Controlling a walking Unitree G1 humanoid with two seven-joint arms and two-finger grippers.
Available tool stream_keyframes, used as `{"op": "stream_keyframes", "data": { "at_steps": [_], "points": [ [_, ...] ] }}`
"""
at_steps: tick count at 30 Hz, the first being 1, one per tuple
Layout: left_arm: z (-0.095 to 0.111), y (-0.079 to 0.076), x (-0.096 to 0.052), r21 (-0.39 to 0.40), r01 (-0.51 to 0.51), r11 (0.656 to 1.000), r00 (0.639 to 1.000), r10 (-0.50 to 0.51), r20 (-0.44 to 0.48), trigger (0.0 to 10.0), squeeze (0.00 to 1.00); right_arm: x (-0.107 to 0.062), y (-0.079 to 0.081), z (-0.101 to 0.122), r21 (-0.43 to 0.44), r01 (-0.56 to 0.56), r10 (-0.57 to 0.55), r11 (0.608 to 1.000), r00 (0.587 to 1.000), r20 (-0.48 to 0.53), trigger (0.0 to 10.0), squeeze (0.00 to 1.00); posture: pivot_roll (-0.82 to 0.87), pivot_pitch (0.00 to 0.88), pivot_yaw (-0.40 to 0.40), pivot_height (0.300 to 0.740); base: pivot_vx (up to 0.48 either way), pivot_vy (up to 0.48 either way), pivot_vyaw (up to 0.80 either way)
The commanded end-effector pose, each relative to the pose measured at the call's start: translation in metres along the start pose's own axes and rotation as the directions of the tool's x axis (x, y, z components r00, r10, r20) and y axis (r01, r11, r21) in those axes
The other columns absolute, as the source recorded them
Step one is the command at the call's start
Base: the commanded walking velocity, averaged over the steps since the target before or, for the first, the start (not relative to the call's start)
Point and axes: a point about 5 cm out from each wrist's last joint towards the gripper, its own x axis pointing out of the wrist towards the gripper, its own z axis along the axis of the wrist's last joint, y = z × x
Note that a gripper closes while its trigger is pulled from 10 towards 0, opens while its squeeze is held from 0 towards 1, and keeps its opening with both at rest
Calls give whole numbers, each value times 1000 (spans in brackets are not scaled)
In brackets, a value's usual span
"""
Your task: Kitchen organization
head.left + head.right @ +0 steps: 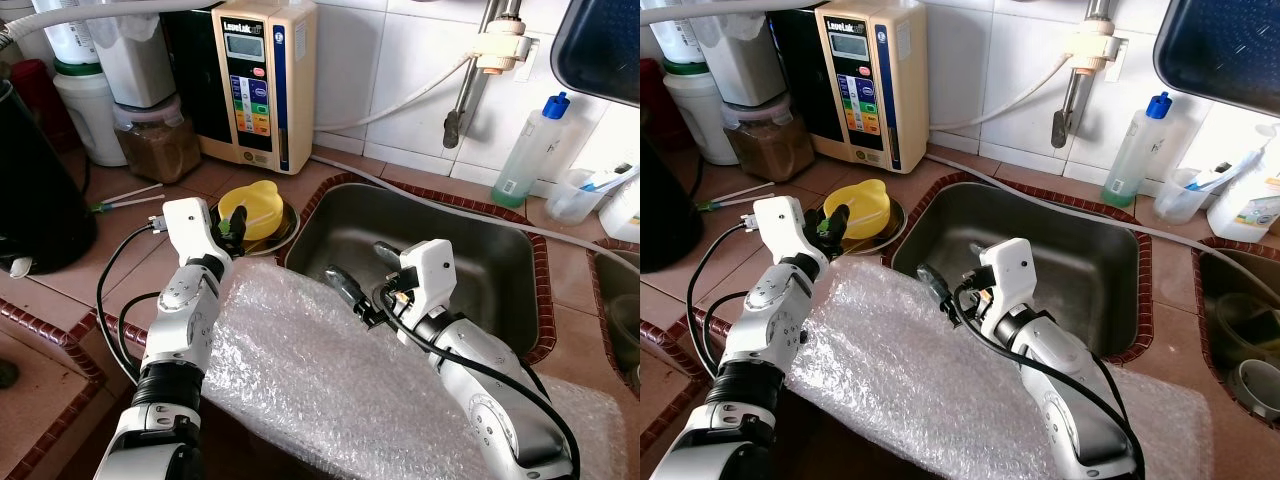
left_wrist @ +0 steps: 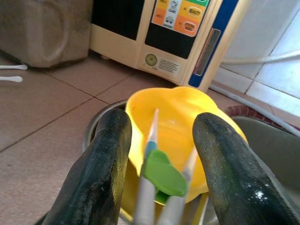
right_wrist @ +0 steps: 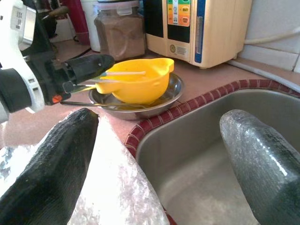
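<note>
Now left end effector (image 1: 232, 226) is open around green-tipped sticks (image 2: 159, 178) in yellow bowl (image 1: 252, 210); right end effector (image 1: 360, 278) gapes empty.

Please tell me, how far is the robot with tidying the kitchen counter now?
Still early, I think. In hand: nothing; the left gripper is open around thin white sticks with a green clip in the yellow bowl, which sits in a metal dish. The right gripper hovers open at the sink edge. Left: two more sticks on the counter and the bubble wrap.
</note>
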Motion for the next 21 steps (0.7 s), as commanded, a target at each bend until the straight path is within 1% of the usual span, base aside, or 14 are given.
{"op": "stream_keyframes", "data": {
  "at_steps": [1, 4, 6, 7, 9, 10, 12, 13, 15, 18, 19, 21],
  "points": [
    [3, 1, 2, 4, -11, 1000, 1000, 11, 4, 0, 0, -1, -4, 7, -23, -5, 5, 1000, 1000, 7, 10000, 0, -11, 0, -20, 740, 0, 0, 0],
    [3, 3, 1, 4, -23, 1000, 1000, 23, 3, 0, 0, -2, -4, 6, -22, -16, 16, 1000, 1000, -6, 10000, 0, -12, 0, -22, 740, 0, 0, 0],
    [3, 4, 1, -5, -30, 1000, 1000, 30, 5, 0, 0, -2, -5, 6, -12, 4, -4, 1000, 1000, 11, 10000, 0, -12, 0, -23, 740, 0, 0, 0],
    [4, 4, 1, -8, -31, 999, 1000, 31, 5, 0, 0, -2, -8, 6, -56, 28, -28, 998, 1000, 9, 10000, 0, -12, 0, -23, 740, 0, 0, 0],
    [4, 4, 1, -10, -32, 999, 999, 32, 5, 0, 0, -3, -9, 5, -74, 40, -40, 996, 999, 3, 10000, 0, -12, 0, -23, 740, 0, 0, 0],
    [4, 3, 1, -15, -32, 999, 999, 32, 6, 0, 0, -3, -10, 3, -63, 23, -24, 998, 1000, -14, 10000, 0, -13, 0, -23, 740, 0, 0, 0],
    [5, 3, 1, -19, -31, 999, 999, 31, 8, 0, 0, -4, -12, 1, -70, 24, -25, 997, 1000, -15, 10000, 0, -13, 0, -23, 740, 0, 0, 0],
    [7, 1, 3, -23, -30, 999, 1000, 30, 9, 0, 0, -4, -16, 2, -40, 57, -58, 998, 998, -3, 10000, 0, -8, 0, -33, 740, 0, 0, 0],
    [8, 0, 4, -28, -26, 999, 1000, 26, 12, 0, 0, -3, -19, 1, -25, 84, -84, 996, 996, -4, 10000, 0, -5, 0, -35, 740, 0, 0, 0],
    [11, 0, 4, -35, -24, 999, 1000, 25, 19, 0, 0, -3, -19, 1, -9, 72, -73, 997, 997, -8, 10000, 0, -1, 0, -36, 740, 0, 0, 0],
    [13, 0, 4, -62, -29, 998, 999, 30, 17, 0, 0, -2, -18, 1, -24, 65, -66, 998, 998, -1, 10000, 0, 0, 0, -37, 740, 0, 0, 0],
    [15, 0, 3, -89, -35, 995, 999, 37, 20, 0, 0, -1, -19, 1, -56, 80, -80, 995, 997, 14, 10000, 0, 1, 0, -39, 740, 0, 0, 0]
  ]
}}
